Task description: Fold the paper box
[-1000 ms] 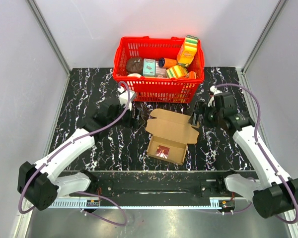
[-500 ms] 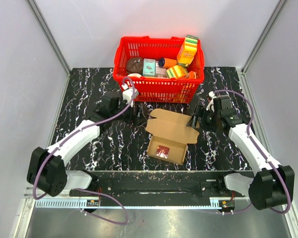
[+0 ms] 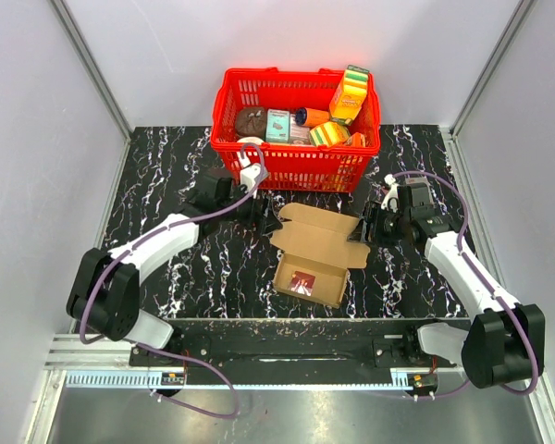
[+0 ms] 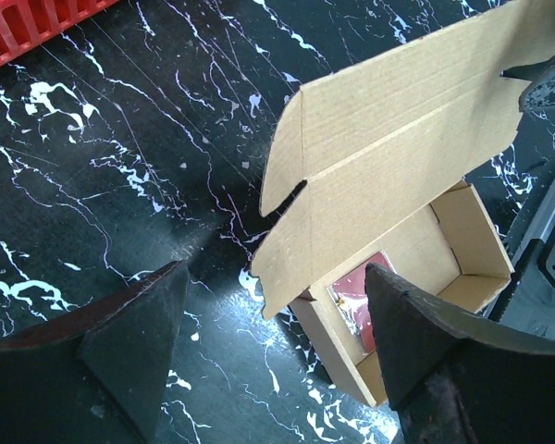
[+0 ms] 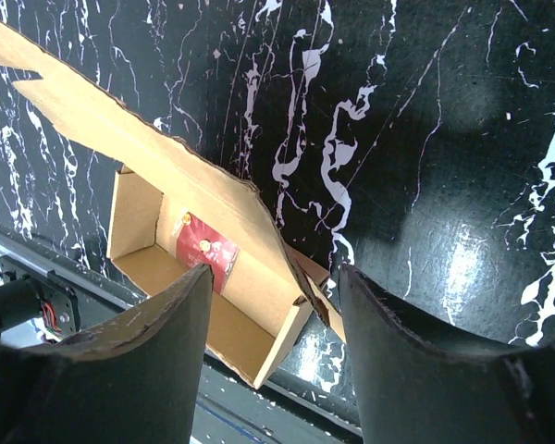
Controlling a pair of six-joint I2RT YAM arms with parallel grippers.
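The paper box (image 3: pixel 319 242) lies in the middle of the table, its brown lid raised and leaning back over an open tray that holds a small red packet (image 3: pixel 303 282). My left gripper (image 3: pixel 266 219) is at the lid's left edge, open. In the left wrist view the lid's lower corner of the box (image 4: pixel 398 157) hangs between the spread fingers (image 4: pixel 134 342). My right gripper (image 3: pixel 370 225) is at the lid's right edge. In the right wrist view its jaws stand apart around the box's (image 5: pixel 120 129) side tab and tray corner, without visible contact.
A red plastic basket (image 3: pixel 296 168) filled with several small packages stands right behind the box, close to both grippers. Its corner shows in the left wrist view (image 4: pixel 18 18). Grey walls enclose the black marbled table on three sides.
My left gripper has moved right, up to the lid's left edge. My right gripper has shifted slightly left toward the lid and its jaws have narrowed. The box has stayed in place.
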